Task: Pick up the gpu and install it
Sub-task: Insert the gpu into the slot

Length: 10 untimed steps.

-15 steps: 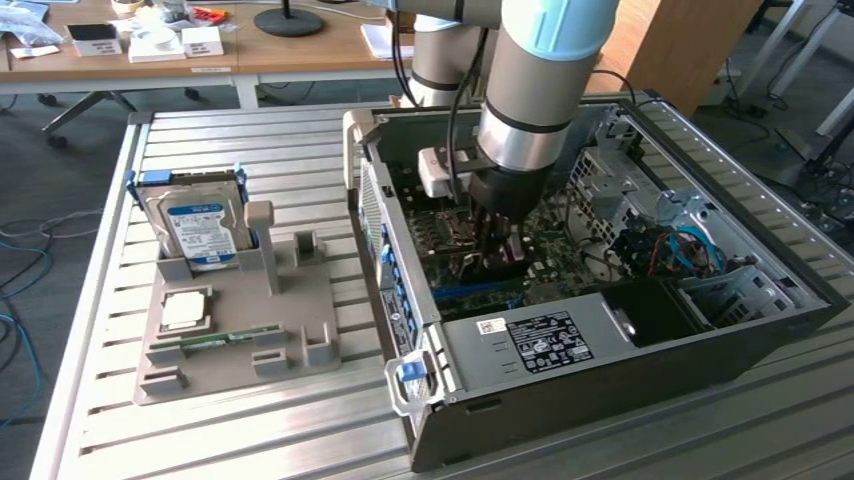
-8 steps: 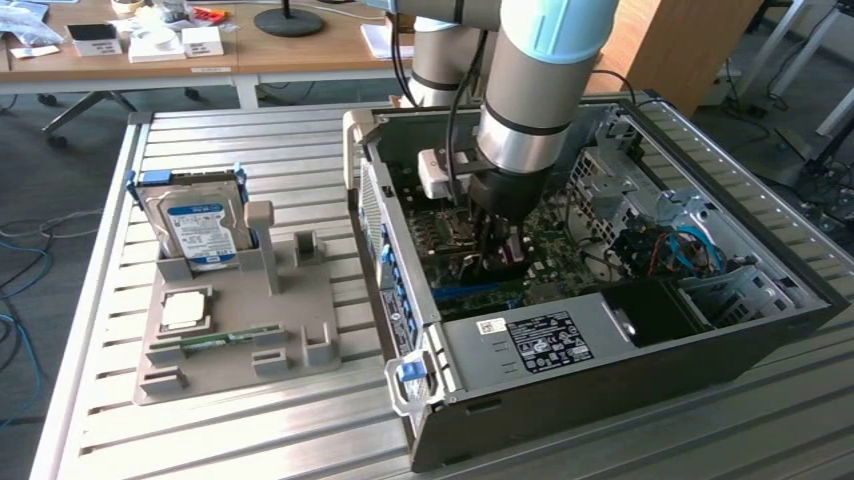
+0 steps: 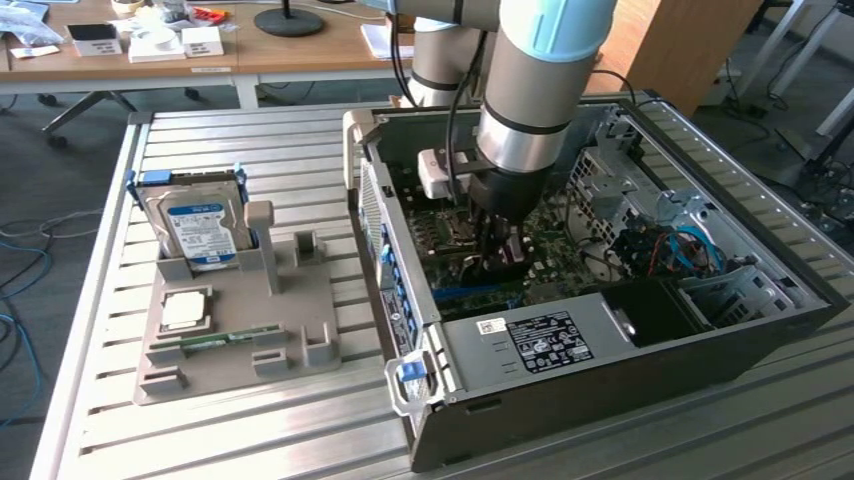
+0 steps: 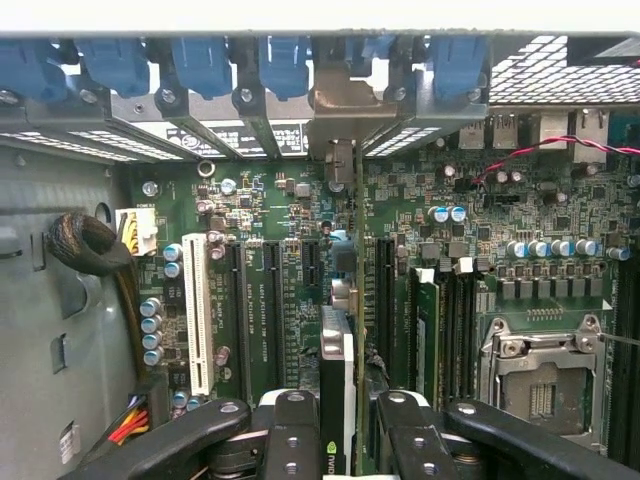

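Your gripper point(image 4: 340, 432) has its jaws closed partway, down to the thickness of the card, and they clamp the gpu point(image 4: 336, 365) from both flat sides. One black finger point(image 4: 290, 435) presses the dark face and the other presses the opposite side.

You see the gpu edge-on in the wrist view. It is a thin card standing upright over the motherboard point(image 4: 290, 200), black on one face with a pale logo near the fingers, and it shows a green board edge along the other side. Its dull metal end bracket point(image 4: 335, 100) sits among the slot covers at the case's rear wall. The card lines up between the black expansion slots, but you cannot tell whether its lower edge is in a slot, because the card hides that contact.

In the exterior view the arm reaches down into the open computer case point(image 3: 747, 330), and its wrist blocks most of the card.

By count there is one gpu, one white expansion slot point(image 4: 196, 310) and one empty processor socket point(image 4: 540, 380). The row of blue clips point(image 4: 200, 62) is cut off at the frame edge, so its count is uncertain.

Beside the case on the table point(image 3: 267, 440), a grey holder point(image 3: 267, 300) carries one hard drive point(image 3: 200, 228), one processor chip point(image 3: 183, 310) and one green memory stick point(image 3: 227, 338).
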Available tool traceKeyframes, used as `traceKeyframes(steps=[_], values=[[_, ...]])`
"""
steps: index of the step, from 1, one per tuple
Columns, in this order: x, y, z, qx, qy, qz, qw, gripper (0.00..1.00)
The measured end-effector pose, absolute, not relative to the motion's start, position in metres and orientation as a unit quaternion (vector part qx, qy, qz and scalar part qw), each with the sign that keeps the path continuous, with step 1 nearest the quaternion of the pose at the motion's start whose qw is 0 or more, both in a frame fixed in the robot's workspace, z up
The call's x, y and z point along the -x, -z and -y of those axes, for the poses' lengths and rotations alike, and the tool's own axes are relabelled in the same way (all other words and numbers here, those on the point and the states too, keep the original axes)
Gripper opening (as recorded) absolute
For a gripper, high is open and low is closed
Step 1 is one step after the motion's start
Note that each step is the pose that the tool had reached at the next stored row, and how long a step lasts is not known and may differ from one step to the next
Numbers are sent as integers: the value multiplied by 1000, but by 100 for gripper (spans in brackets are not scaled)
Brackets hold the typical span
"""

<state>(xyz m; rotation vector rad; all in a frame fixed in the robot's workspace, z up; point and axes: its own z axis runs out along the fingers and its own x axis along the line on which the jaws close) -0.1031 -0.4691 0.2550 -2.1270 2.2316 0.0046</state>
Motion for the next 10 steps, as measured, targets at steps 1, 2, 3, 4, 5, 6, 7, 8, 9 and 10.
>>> traceKeyframes(steps=[1,2,3,4,5,6,7,8,9,10], values=[[103,-255,469,690,-3,-724,31,27],[103,-254,469,690,-6,-723,33,27],[103,-254,469,689,-8,-723,35,27],[103,-254,469,689,-8,-724,36,27],[103,-254,469,689,-9,-724,36,27],[103,-254,469,689,-9,-724,36,27],[103,-254,469,689,-9,-724,36,27],[103,-254,469,689,-9,-723,36,27],[104,-254,469,689,-9,-723,36,27],[104,-254,469,689,-9,-723,36,27]])
